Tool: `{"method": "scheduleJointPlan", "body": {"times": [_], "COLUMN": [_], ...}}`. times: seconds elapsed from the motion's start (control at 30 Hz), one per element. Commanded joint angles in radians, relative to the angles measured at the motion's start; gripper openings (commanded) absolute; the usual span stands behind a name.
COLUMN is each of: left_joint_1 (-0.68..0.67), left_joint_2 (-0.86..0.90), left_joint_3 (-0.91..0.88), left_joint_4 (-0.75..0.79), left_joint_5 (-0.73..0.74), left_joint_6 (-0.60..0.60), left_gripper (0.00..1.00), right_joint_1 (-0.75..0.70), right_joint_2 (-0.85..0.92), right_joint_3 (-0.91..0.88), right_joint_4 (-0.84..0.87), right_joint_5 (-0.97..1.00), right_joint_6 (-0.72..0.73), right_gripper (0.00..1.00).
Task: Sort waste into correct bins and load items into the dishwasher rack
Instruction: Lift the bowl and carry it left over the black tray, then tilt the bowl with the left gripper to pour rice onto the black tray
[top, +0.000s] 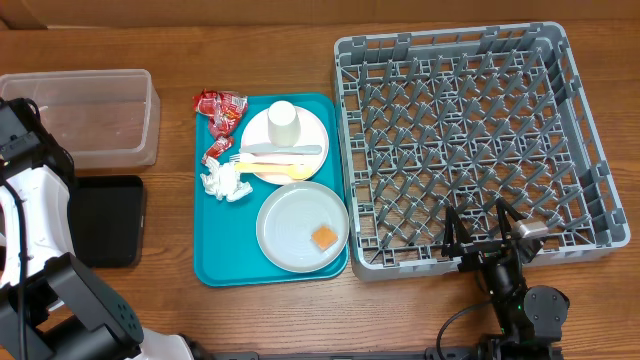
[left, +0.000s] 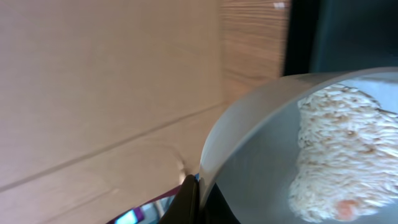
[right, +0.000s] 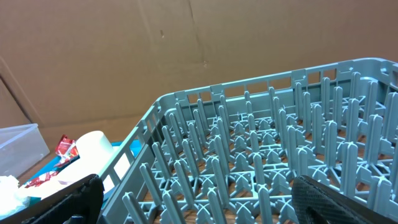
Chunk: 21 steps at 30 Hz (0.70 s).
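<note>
The left gripper (left: 199, 196) was pinched shut on the rim of the grey bowl (left: 261, 137), which held rice (left: 336, 143) and an orange piece (left: 346, 205). The right gripper (top: 482, 232) stood wide apart, holding nothing, over the near wall of the rack (top: 470, 60). The teal tray (top: 215, 265) lay between the rack and the clear tub (top: 100, 85).

top-down overhead, right wrist low facing rack (right: 267, 162), left seemingly against bowl (left: 261, 137)

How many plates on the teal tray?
2, both on the teal tray: pale plate at the far end under the cup, grey plate at the near end. None seems hidden.
</note>
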<state>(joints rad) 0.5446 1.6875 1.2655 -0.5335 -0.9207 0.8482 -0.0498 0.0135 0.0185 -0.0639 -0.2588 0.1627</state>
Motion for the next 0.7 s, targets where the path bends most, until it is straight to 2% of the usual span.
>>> {"method": "scheduleJointPlan", "body": {"times": [0.0, 0.13, 0.33, 0.67], "left_joint_1": [-0.005, -0.007, -0.045, -0.120], "left_joint_2": [-0.005, 0.000, 0.027, 0.134], "left_joint_3": [0.021, 0.021, 0.021, 0.014], "left_joint_4": [0.018, 0.018, 0.048, 0.070], "left_joint_5": [-0.107, -0.107, -0.138, -0.211], "left_joint_6": [0.055, 0.063, 0.142, 0.203], "left_gripper": [0.04, 0.04, 0.04, 0.04], "right_joint_1": [0.006, 0.006, 0.006, 0.006], "right_joint_2": [-0.011, -0.011, -0.011, -0.011], "right_joint_3": [-0.010, -0.010, -0.010, -0.010], "right_joint_4": [0.006, 0.006, 0.006, 0.006], "right_joint_5": [-0.004, -0.004, -0.004, -0.004], "right_joint_6": [-0.003, -0.003, -0.003, -0.003], "right_gripper": [1.00, 1.00, 1.00, 1.00]}}
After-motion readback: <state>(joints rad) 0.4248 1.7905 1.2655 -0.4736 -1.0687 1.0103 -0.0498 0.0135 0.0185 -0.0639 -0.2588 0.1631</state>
